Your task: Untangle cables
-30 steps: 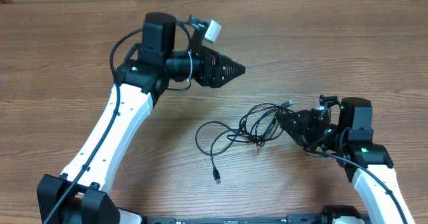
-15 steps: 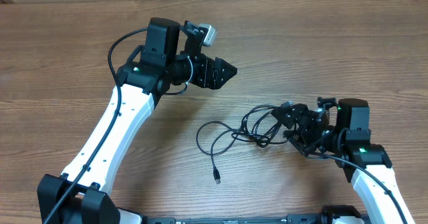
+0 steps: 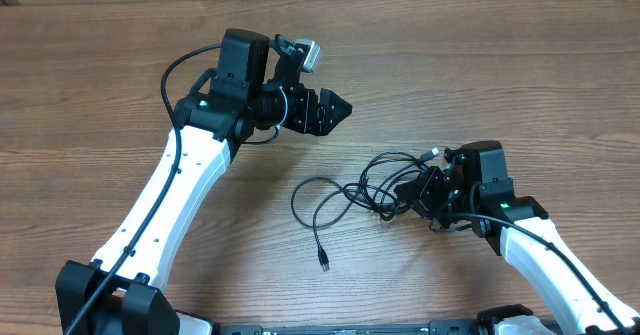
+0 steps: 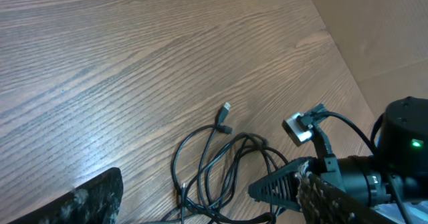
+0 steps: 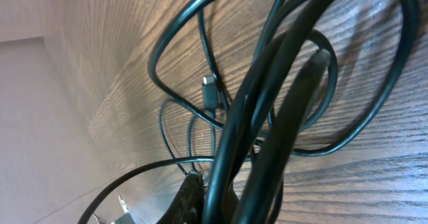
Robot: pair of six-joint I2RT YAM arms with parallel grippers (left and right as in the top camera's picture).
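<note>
The cables (image 3: pixel 368 187) lie as a tangle of thin black loops on the wooden table, right of centre. One loose strand ends in a plug (image 3: pixel 324 265) toward the front, and another plug (image 3: pixel 432 153) sticks out at the back. My right gripper (image 3: pixel 408 191) is at the right side of the tangle, shut on some of the cords. In the right wrist view the held cords (image 5: pixel 267 103) run thick and close past the jaws (image 5: pixel 227 204). My left gripper (image 3: pixel 335 105) hovers open and empty behind and left of the tangle. Its view (image 4: pixel 207 194) looks down on the loops (image 4: pixel 175 164).
The right arm's black finger (image 4: pixel 281 184) and its wrist camera (image 4: pixel 297 127) show in the left wrist view. A brown cardboard wall (image 4: pixel 388 30) borders the table's far edge. Thicker arm wires loop off each wrist.
My right gripper has moved left into the cable tangle and closed in on the cords. My left gripper has turned, tilted down and drawn back slightly. The tangle has barely shifted.
</note>
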